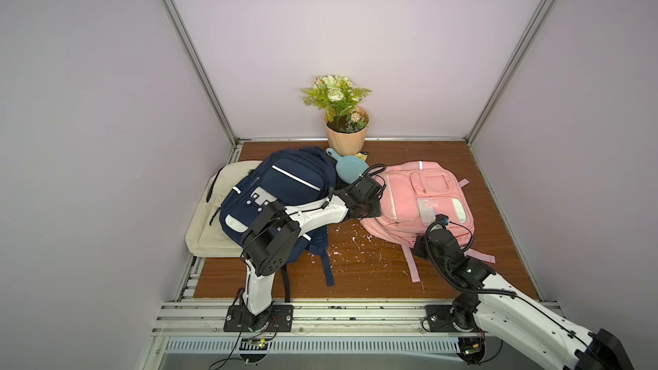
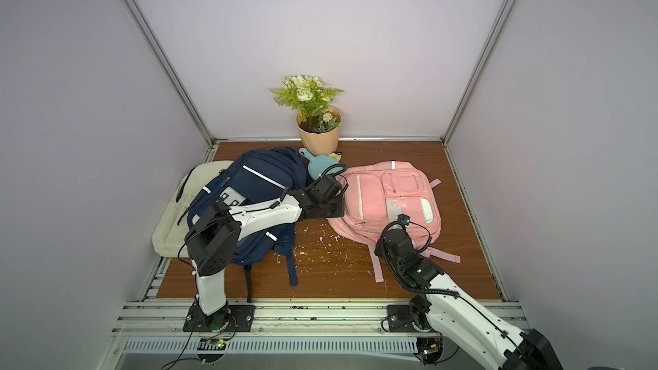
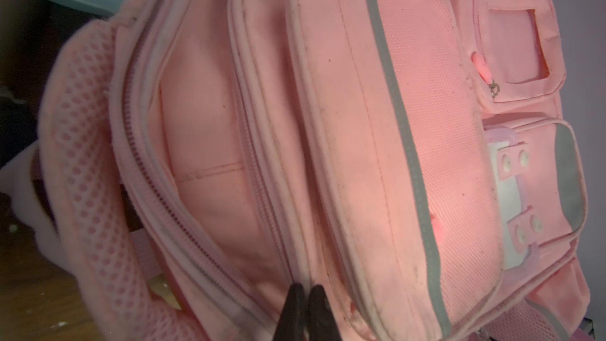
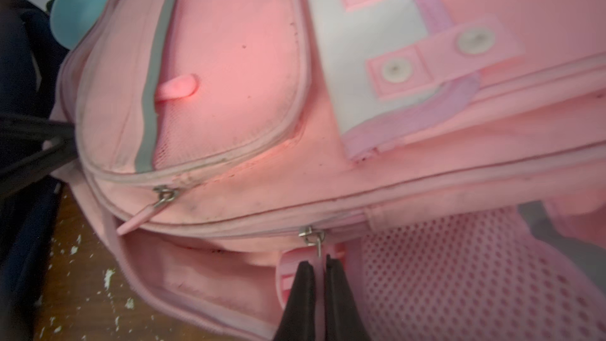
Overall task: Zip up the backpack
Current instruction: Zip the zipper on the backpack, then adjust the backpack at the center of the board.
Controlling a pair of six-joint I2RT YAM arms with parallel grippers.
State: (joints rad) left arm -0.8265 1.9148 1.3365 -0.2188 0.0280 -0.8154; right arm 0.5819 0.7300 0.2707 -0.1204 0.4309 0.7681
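The pink backpack (image 1: 420, 201) (image 2: 388, 201) lies flat on the right of the wooden table. Its main compartment (image 3: 203, 126) gapes open between two zipper tracks. My left gripper (image 3: 307, 290) is shut, pinching the pale piped edge of the backpack (image 3: 377, 126) at the side nearest the navy bag; in both top views the wrist (image 1: 363, 204) (image 2: 322, 204) hides the jaws. My right gripper (image 4: 318, 262) is shut on the pink zipper pull just below the metal slider (image 4: 311, 235), at the backpack's near edge beside the mesh side pocket (image 4: 459, 273).
A navy backpack (image 1: 277, 190) lies at the left, on top of a cream bag (image 1: 213, 215). A teal scoop (image 1: 347, 170) and a potted plant (image 1: 345, 137) stand behind. Pink straps (image 1: 411, 265) trail toward the front. White flecks (image 1: 349, 243) dot the table.
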